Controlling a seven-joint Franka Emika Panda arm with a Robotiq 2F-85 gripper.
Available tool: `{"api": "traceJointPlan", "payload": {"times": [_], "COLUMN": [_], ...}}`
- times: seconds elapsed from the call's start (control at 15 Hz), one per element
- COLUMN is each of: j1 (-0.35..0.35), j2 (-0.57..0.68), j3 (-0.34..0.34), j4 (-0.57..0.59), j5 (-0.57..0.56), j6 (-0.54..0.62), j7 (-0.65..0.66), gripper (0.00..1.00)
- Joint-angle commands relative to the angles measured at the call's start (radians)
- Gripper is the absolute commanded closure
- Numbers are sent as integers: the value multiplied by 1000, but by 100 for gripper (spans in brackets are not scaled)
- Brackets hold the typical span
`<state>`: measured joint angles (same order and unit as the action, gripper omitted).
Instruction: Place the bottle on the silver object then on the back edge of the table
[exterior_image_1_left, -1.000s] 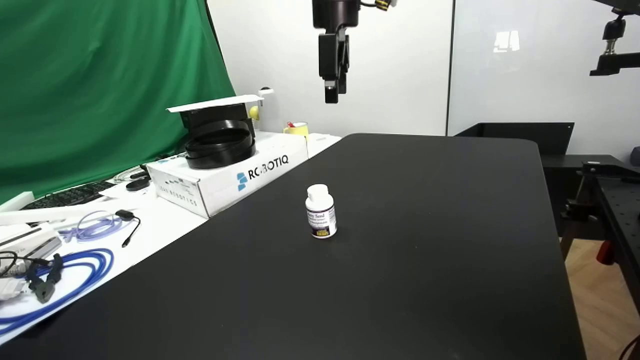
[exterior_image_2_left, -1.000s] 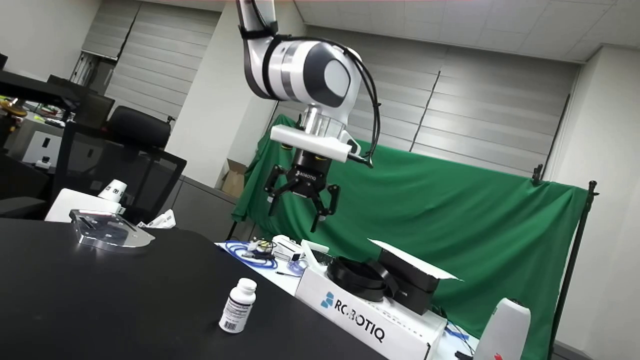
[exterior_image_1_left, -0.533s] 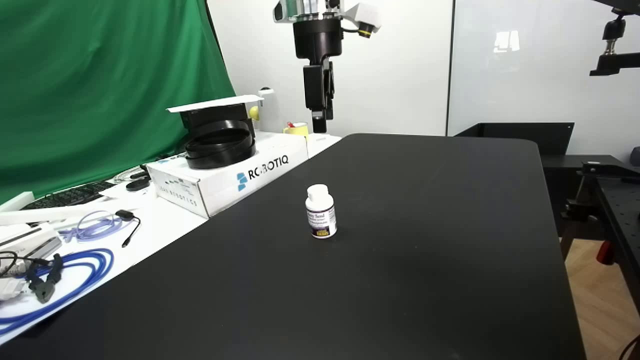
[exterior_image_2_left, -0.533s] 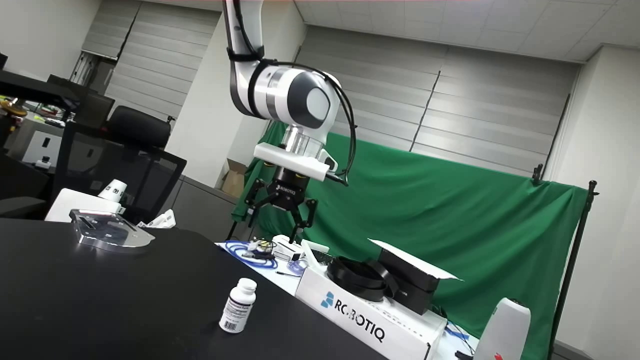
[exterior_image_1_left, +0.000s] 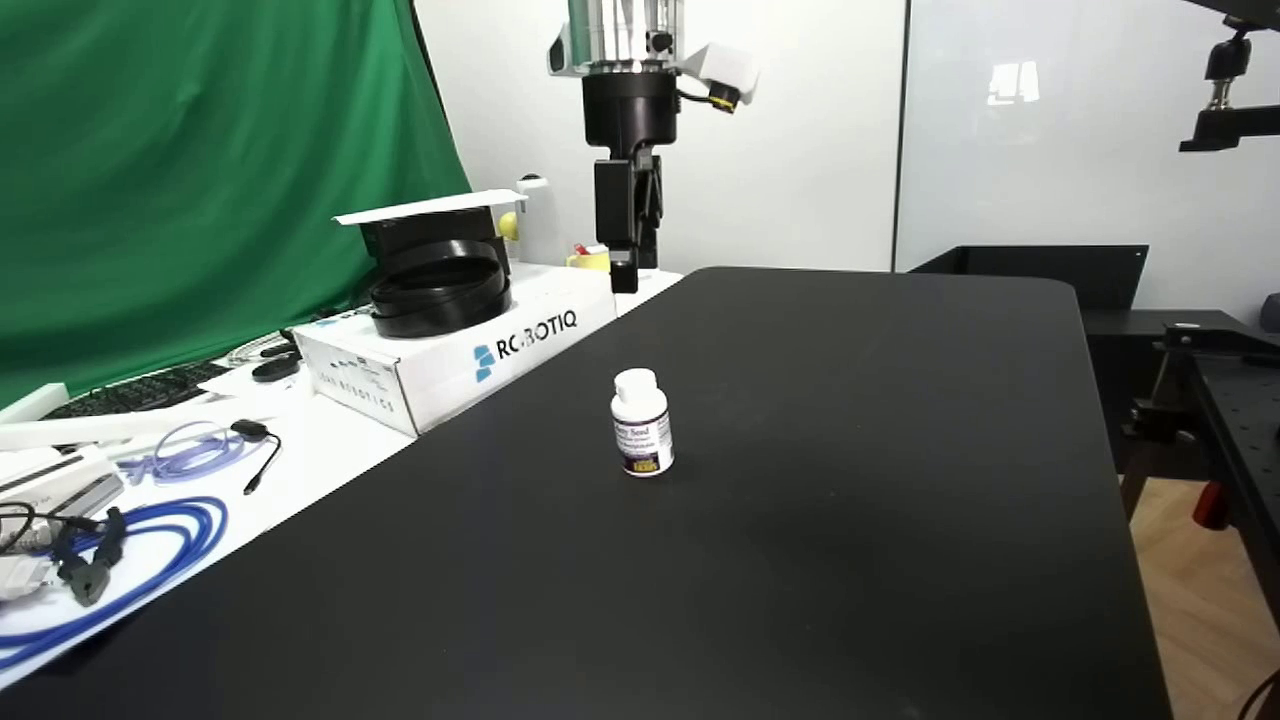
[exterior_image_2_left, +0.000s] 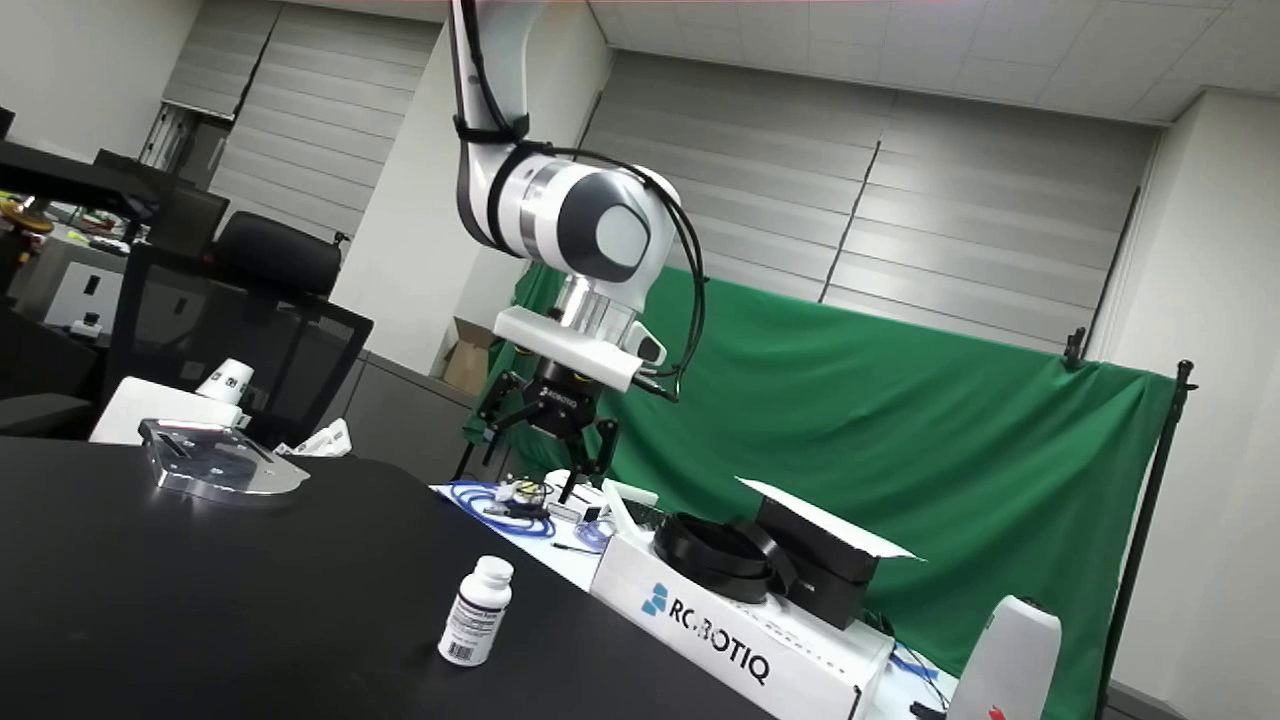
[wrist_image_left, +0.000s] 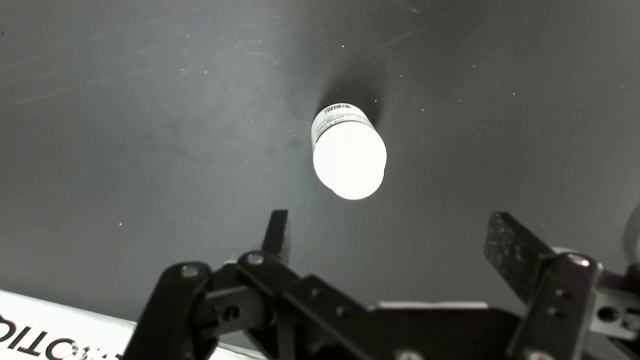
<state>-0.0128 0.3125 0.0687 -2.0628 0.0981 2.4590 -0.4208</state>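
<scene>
The small white bottle stands upright on the black table (exterior_image_1_left: 850, 500). It shows in both exterior views, here (exterior_image_1_left: 641, 425) and here (exterior_image_2_left: 476, 612). In the wrist view the bottle (wrist_image_left: 350, 157) is ahead of the fingertips, left of the middle of the gap. My gripper (wrist_image_left: 390, 214) is open with nothing between its fingers. In both exterior views the gripper, here (exterior_image_1_left: 636, 275) and here (exterior_image_2_left: 527, 480), hangs above the level of the table, apart from the bottle. The silver object (exterior_image_2_left: 225, 465), a flat plate, lies on the table at the left in an exterior view.
A white Robotiq box (exterior_image_1_left: 520, 345) stands along the table's side, with black rings (exterior_image_1_left: 440, 285) on it. Blue cables (exterior_image_1_left: 170, 560) and devices lie on the white surface beside it. An office chair (exterior_image_2_left: 240, 310) stands behind the silver object.
My arm and gripper have moved down and to the left in both exterior views, quickly at first and then less. The gripper stays open. The bottle and silver object have not moved.
</scene>
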Motion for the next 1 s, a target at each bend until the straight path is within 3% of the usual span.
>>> {"api": "traceJointPlan", "payload": {"times": [0.0,0.47,0.93], "j1": [-13,-28,-37], "j2": [0,59,124], "j3": [13,44,47], "j4": [2,-10,-21], "j5": [-6,40,2], "j6": [-2,95,163], "j7": [5,-20,-4], "gripper": [0,0,0]}}
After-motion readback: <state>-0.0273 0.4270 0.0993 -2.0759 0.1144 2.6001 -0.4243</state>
